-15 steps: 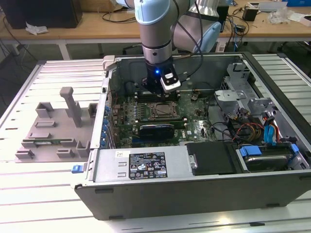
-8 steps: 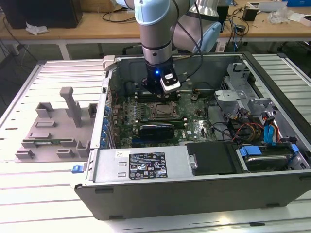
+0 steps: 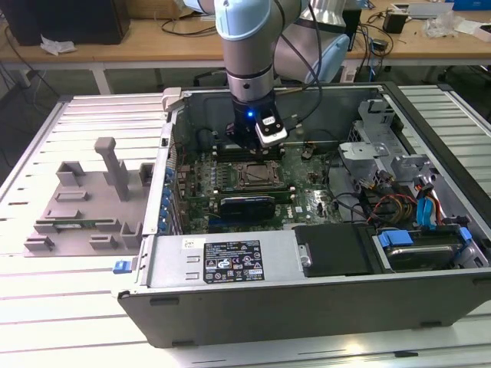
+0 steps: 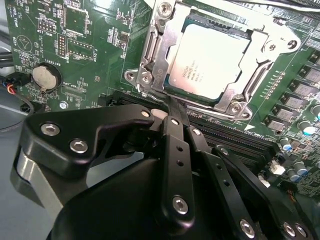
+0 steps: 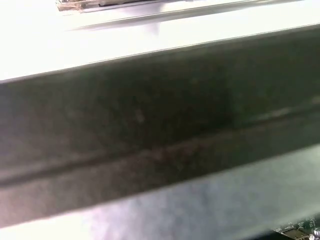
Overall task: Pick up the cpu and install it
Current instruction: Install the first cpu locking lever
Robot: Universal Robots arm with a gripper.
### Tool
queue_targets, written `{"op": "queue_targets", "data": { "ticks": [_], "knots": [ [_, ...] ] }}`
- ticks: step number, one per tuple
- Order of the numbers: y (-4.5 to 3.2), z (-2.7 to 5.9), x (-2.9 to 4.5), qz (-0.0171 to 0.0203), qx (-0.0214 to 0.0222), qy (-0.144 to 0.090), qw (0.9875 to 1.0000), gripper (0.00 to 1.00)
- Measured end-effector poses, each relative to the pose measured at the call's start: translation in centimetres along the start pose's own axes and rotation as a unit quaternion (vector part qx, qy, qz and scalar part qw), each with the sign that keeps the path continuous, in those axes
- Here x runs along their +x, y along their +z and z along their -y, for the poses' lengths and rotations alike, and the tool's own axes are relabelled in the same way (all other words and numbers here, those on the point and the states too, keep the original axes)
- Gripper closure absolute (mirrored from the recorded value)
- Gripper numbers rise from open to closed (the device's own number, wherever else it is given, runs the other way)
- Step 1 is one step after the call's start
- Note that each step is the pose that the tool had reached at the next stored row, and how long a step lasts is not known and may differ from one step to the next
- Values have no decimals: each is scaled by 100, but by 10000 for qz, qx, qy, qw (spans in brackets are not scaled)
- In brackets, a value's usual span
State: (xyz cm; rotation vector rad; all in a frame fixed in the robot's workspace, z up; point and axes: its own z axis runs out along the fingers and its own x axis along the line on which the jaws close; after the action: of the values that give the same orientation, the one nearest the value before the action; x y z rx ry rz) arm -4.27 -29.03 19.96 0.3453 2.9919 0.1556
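The cpu, a flat square chip with a dull silver metal top, lies level inside the motherboard socket, framed by the socket's metal bracket.

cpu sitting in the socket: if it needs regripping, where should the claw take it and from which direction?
Judging from the second wrist view, the cpu lies flat inside the socket frame, shiny top up. Its edges sit recessed with metal frame around them, so a side pinch looks blocked. Probably best to come straight down from above, onto two opposite edges of the raised metal top. The claw is beside the socket.
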Motion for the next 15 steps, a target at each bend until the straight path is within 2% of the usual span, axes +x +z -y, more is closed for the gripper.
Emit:
{"op": "queue_targets", "data": {
  "ticks": [2, 3, 6, 7, 8, 10, 11, 12, 13, 15],
  "knots": [
    [-22, -2, -2, 1, -1, 0, 10000, 89],
    [-40, -5, -4, 6, 25, -4, 10000, 89],
    [-105, -13, -12, 12, 52, -8, 10000, 89],
    [-148, -18, -16, 20, 86, -11, 10000, 89],
    [-180, -22, -20, 38, 163, -23, 9999, 89],
    [-215, -26, -24, 93, 406, -57, 9991, 89],
    [-226, -27, -25, 139, 612, -86, 9980, 89],
    [-227, -25, -26, 163, 717, -101, 9972, 89],
    [-227, -16, -29, 178, 781, -110, 9967, 89],
    [-229, 2, -32, 190, 834, -118, 9963, 89]
  ]
}}
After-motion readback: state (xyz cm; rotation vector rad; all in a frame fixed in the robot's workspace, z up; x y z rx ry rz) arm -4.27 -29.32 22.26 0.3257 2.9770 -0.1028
